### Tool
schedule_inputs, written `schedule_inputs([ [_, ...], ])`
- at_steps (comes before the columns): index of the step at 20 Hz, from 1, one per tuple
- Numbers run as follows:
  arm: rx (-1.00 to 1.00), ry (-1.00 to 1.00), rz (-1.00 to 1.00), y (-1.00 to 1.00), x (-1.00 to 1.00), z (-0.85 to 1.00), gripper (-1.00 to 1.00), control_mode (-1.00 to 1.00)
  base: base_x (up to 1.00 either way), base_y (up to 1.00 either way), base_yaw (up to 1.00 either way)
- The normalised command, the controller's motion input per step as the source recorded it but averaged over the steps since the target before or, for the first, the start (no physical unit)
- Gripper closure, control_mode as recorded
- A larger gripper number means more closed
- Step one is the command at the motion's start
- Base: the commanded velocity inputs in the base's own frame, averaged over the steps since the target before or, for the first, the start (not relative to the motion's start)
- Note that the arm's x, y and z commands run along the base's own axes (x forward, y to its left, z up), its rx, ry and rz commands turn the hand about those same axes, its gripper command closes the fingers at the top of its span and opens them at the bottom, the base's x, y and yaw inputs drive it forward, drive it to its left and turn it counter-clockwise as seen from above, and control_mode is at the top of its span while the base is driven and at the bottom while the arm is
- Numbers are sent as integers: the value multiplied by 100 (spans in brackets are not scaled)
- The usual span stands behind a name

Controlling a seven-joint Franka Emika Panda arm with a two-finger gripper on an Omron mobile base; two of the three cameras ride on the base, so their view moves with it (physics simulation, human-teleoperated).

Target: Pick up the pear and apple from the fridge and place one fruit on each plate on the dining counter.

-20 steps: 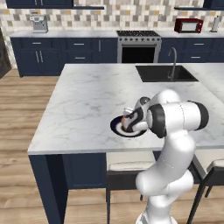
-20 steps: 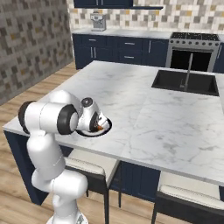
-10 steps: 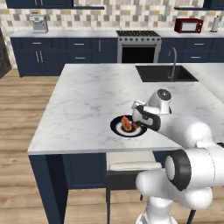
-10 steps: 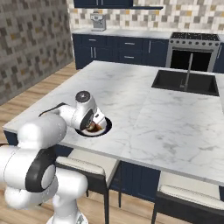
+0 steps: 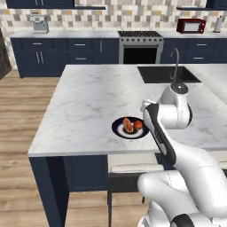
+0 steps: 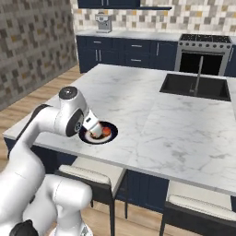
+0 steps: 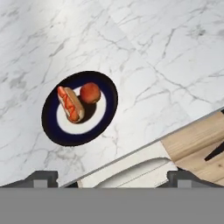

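The red-orange apple [image 7: 90, 92] lies on the dark navy plate [image 7: 107, 111] with a paler centre, beside a hot dog [image 7: 70, 103]. The plate [image 5: 119, 131] sits near the front edge of the marble dining counter [image 5: 88, 102], with the apple [image 5: 138, 124] on its right side. My gripper [image 7: 113, 177] hangs open and empty above the plate, tips wide apart. From the right base view the hand [image 6: 91, 122] hovers just over the plate [image 6: 110, 136] and apple [image 6: 106, 131]. The pear, the fridge and the bright blue plate are out of view.
A sink with a faucet [image 5: 174, 62] is set into the far side of the counter. Cushioned stools [image 6: 92, 170] stand under the front edge, over wooden floor [image 7: 197, 144]. Stove [image 5: 141, 46], microwave [image 5: 190, 25] and coffee machine [image 5: 40, 23] line the back wall.
The hand has drawn back and risen from the plate. The apple, hidden under the gripper a second ago, now lies free on the plate.
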Motion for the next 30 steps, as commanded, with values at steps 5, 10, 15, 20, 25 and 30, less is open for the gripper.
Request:
schedule_inputs([
  [5,-7,-10,14,39,-100,-61,-100,-100,0,0,0],
  [10,-8,0,17,24,-100,-71,-100,-100,0,0,0],
  [15,4,-12,2,-12,-68,1,-100,-100,0,0,0],
  [20,1,-2,0,-2,-10,0,-100,100,-63,-23,0],
  [25,0,0,0,0,0,0,-100,100,-52,-73,-6],
  [30,0,0,0,0,0,0,-100,100,0,-100,-9],
])
